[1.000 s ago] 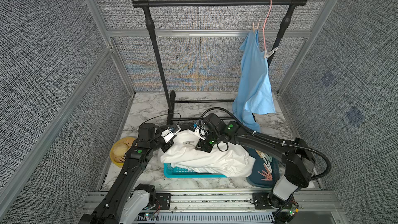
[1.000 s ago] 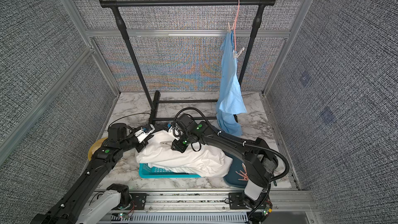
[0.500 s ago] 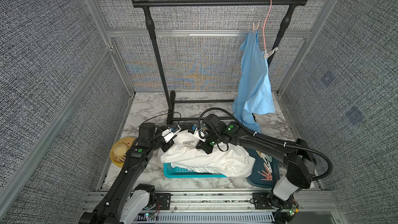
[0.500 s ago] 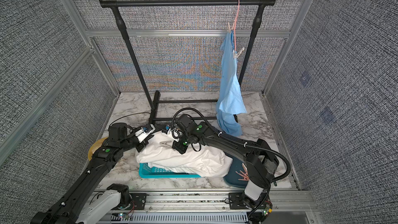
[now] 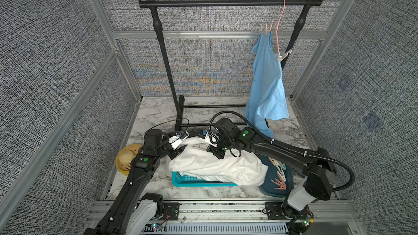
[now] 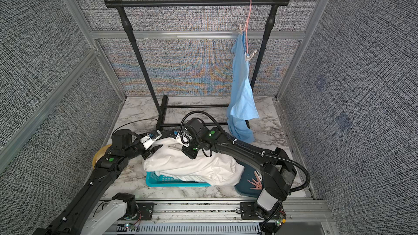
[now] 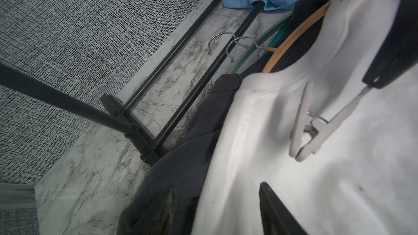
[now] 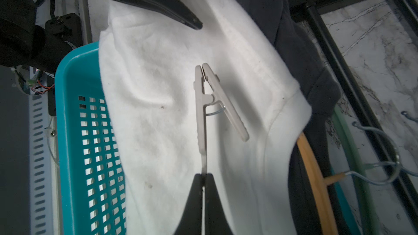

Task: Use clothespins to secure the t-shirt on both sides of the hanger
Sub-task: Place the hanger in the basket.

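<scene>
A white t-shirt (image 5: 217, 166) (image 8: 158, 109) lies heaped over a teal basket (image 5: 192, 180). An orange hanger (image 8: 314, 172) (image 7: 291, 35) runs in under its edge. My right gripper (image 8: 204, 177) (image 5: 209, 148) is shut on one leg of a beige clothespin (image 8: 203, 100) (image 7: 307, 132) and holds it just above the shirt. My left gripper (image 7: 217, 191) (image 5: 179, 150) is open at the shirt's left edge with only cloth between its fingers. A short gap separates it from the clothespin.
A blue t-shirt (image 5: 267, 80) hangs from a pink hanger (image 5: 279, 19) on the black rack (image 5: 226, 2), pegged on both sides. A dark tray (image 5: 279, 177) holds several clothespins. A dark garment (image 7: 181, 154) and a green hanger (image 8: 352, 154) lie beside the white shirt. A yellow bowl (image 5: 126, 159) sits at the left.
My left gripper has opened. My right gripper has closed on the clothespin's leg and now holds it alone. Both arms have stayed almost in place.
</scene>
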